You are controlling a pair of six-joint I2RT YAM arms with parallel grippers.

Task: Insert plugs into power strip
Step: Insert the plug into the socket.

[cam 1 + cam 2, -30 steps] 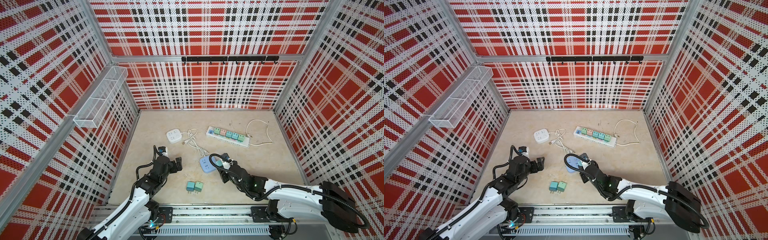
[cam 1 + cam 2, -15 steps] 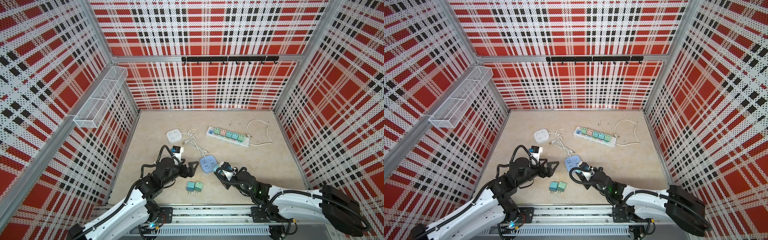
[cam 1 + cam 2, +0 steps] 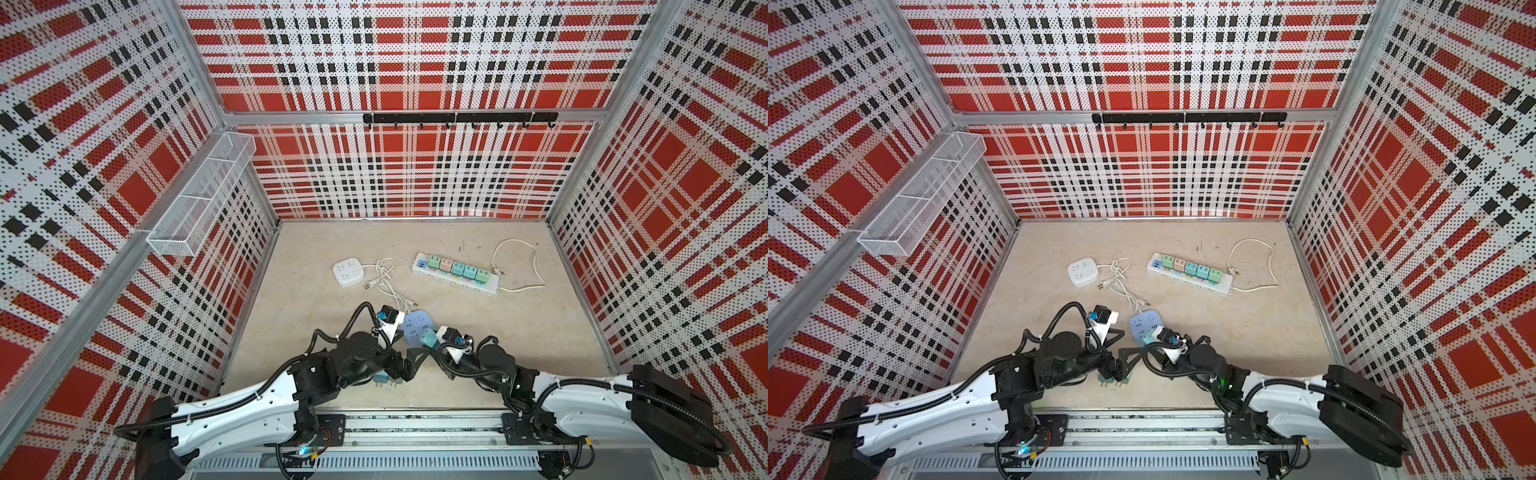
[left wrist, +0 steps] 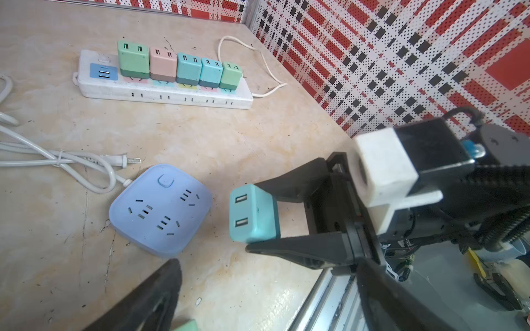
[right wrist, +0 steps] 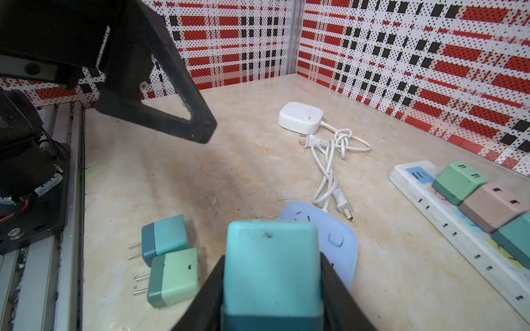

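Observation:
My right gripper is shut on a teal plug, held just off the near edge of the blue square power strip; the same plug shows in the left wrist view. My left gripper is open, its fingers spread above two loose plugs lying on their sides, one teal and one mint. The long white power strip lies further back with several plugs seated in a row.
A small white socket cube with a coiled cord lies at the back left. The long strip's cord loops toward the right wall. The metal rail runs along the front edge. A wire basket hangs on the left wall.
My left arm has swung right and toward the front, ending over the two loose plugs. My right gripper, still holding the teal plug, has drawn back off the blue strip.

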